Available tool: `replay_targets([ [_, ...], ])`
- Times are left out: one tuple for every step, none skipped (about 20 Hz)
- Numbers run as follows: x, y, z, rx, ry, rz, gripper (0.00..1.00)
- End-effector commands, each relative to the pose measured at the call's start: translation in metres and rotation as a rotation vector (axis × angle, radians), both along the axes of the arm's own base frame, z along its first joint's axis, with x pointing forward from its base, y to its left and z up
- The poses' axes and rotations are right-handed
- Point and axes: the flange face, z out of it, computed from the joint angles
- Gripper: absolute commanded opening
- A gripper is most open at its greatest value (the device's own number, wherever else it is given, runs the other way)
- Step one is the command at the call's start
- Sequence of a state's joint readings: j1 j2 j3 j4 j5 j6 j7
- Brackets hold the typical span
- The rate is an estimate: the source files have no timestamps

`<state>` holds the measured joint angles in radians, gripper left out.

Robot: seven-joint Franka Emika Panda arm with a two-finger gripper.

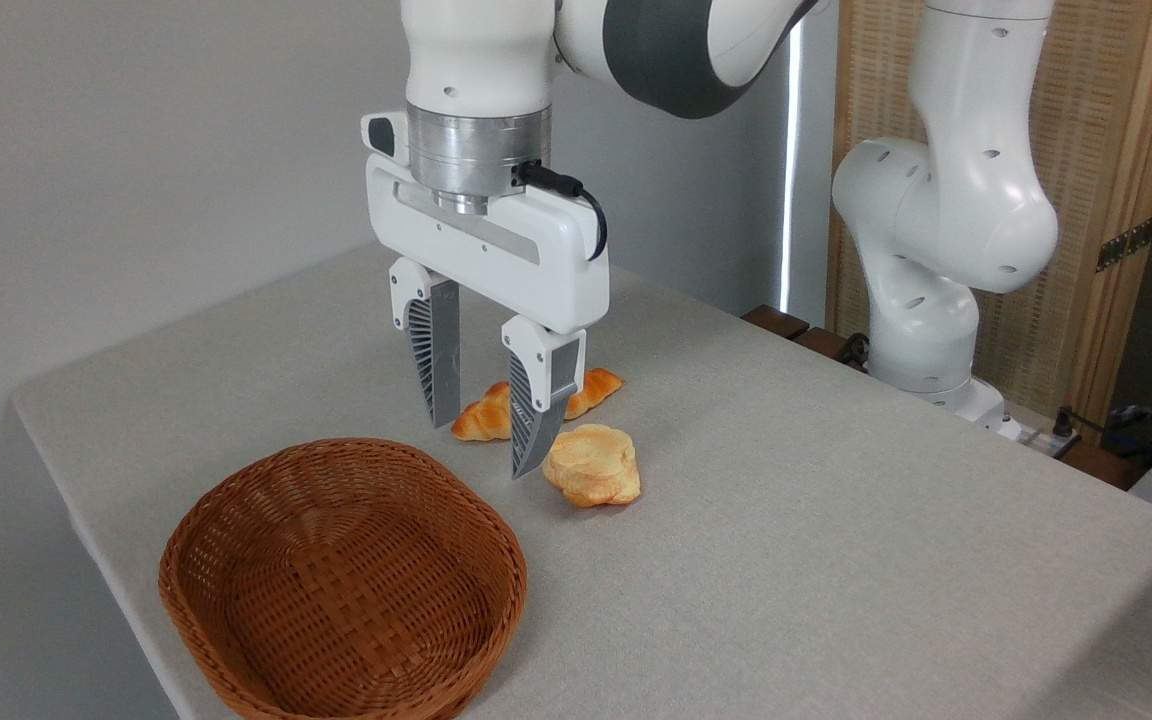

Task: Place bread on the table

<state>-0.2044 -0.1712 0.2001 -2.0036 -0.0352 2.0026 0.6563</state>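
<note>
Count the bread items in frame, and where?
2. The long bread lies on the table behind the open gripper, partly hidden. The round bun sits just right of it. The basket looks empty.

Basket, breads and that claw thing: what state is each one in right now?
Basket: upright on the table, empty.
Bread: lying on the table, partly hidden behind a finger.
Bun: lying on the table, beside the bread.
Gripper: open, holding nothing, above the bread.
</note>
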Motion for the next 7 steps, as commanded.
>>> replay_targets([
  [0.0021, -0.0006, 0.0050, -0.019, -0.009, 0.029, 1.00],
  [0.0020, 0.0028, 0.0051, -0.023, -0.010, 0.038, 1.00],
  [0.0017, 0.0031, 0.0060, -0.022, -0.011, 0.039, 1.00],
  [0.0016, 0.0033, 0.0061, -0.018, -0.012, 0.041, 1.00],
  [0.0016, -0.0001, 0.0062, -0.015, -0.012, 0.037, 1.00],
  [0.0020, -0.0016, 0.0053, -0.011, -0.010, 0.036, 1.00],
  [0.0016, -0.0001, 0.0061, -0.010, -0.012, 0.039, 1.00],
])
